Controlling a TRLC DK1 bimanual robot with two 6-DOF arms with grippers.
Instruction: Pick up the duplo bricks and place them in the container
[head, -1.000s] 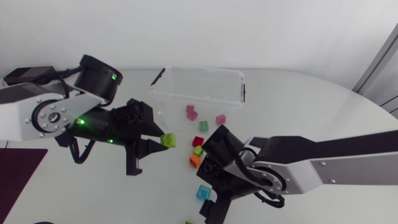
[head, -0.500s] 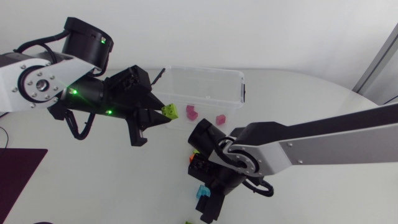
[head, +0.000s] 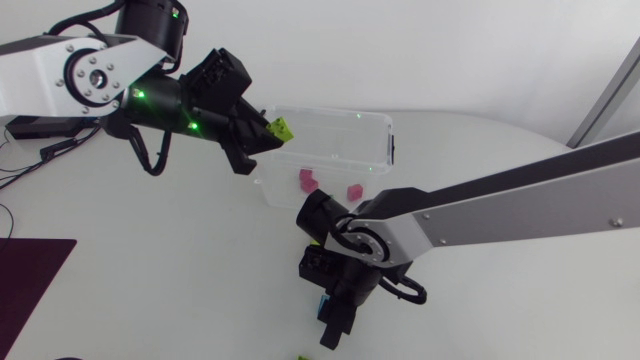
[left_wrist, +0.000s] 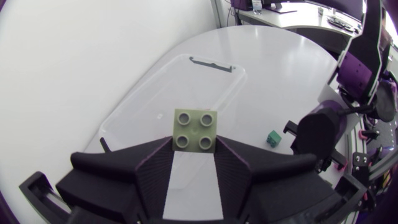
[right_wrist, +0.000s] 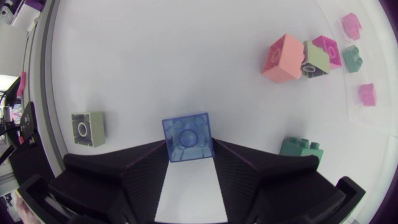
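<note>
My left hand (head: 268, 138) grips a lime-green four-stud duplo brick (head: 280, 128), one finger against each side of it, studs facing the wrist camera (left_wrist: 195, 129). It holds the brick in the air over the near corner of the clear rectangular plastic container (head: 372, 122), whose open top lies just ahead of the fingertips in the left wrist view (left_wrist: 143, 93). Three small pink bricks (head: 308, 180) rest on the container's floor. My right hand (head: 330, 318) is down at the white surface (head: 150, 260), in front of the container, with its fingers pressed against both sides of a translucent blue brick (right_wrist: 188, 137), so it is closed on that brick; I cannot tell whether the brick is off the surface. Just beside one right finger sits a dark green brick (right_wrist: 300, 148), and on the other side, a little apart, a pale grey-green brick (right_wrist: 87, 129). Further ahead of the right hand a salmon-coloured brick (right_wrist: 283, 58), an olive brick (right_wrist: 316, 59) and a magenta brick (right_wrist: 329, 50) lie bunched together, touching, near the container's wall.
</note>
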